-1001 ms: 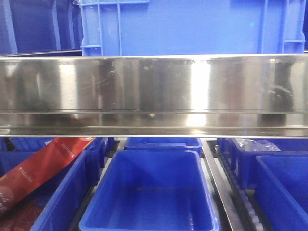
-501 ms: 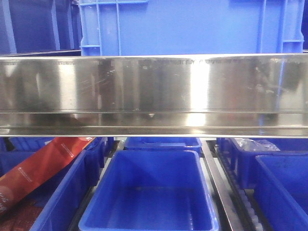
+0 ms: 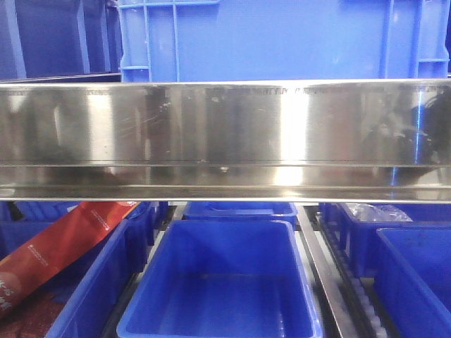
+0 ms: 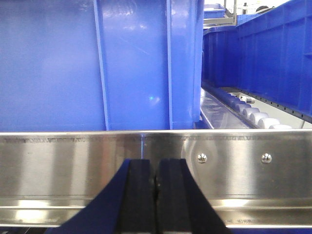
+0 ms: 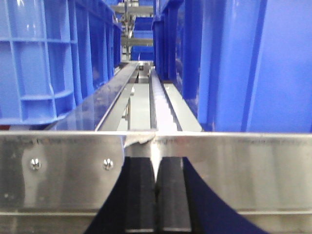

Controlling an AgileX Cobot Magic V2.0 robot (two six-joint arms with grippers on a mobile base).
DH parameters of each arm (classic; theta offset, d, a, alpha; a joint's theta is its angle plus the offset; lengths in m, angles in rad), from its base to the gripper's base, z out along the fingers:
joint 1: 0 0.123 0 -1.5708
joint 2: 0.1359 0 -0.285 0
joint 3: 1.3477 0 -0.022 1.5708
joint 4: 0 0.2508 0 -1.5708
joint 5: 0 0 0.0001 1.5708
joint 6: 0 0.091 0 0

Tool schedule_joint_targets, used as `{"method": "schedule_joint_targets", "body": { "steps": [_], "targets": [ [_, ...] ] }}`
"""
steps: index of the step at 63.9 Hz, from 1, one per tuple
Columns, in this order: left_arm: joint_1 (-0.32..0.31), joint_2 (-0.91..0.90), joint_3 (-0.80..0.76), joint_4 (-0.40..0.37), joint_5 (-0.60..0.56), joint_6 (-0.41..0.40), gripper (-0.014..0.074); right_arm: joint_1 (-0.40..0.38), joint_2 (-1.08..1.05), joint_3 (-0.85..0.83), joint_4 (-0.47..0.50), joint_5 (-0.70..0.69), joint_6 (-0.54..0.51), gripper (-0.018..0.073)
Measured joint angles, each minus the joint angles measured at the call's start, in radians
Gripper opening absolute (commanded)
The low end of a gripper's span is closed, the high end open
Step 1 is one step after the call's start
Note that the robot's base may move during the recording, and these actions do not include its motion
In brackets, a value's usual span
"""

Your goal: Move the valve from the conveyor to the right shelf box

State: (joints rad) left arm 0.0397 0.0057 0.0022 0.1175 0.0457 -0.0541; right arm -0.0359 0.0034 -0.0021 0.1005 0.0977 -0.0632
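Spanning front view, polished steel shelf rail (image 3: 225, 134) seen edge-on; open blue bin (image 3: 222, 282) below, narrow gaps beside it. Left gripper (image 4: 156, 195) pads pressed together, nothing held, just before rail. Right gripper (image 5: 157, 195) likewise closed, empty. Ribbed blue crates (image 4: 97, 63) behind. Valve not seen; roller conveyor visible.

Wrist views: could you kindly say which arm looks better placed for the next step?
Neither clearly: left gripper and right gripper are both shut, empty, facing a steel rail; nothing to pick is in view.
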Motion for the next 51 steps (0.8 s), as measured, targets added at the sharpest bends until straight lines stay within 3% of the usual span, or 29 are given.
{"method": "schedule_joint_targets", "body": {
  "steps": [51],
  "targets": [
    [0.000, 0.000, 0.000, 0.000, 0.000, 0.000, -0.0111, 0.000, 0.000, 0.000, -0.002, -0.006, 0.000, -0.0162]
  ]
}}
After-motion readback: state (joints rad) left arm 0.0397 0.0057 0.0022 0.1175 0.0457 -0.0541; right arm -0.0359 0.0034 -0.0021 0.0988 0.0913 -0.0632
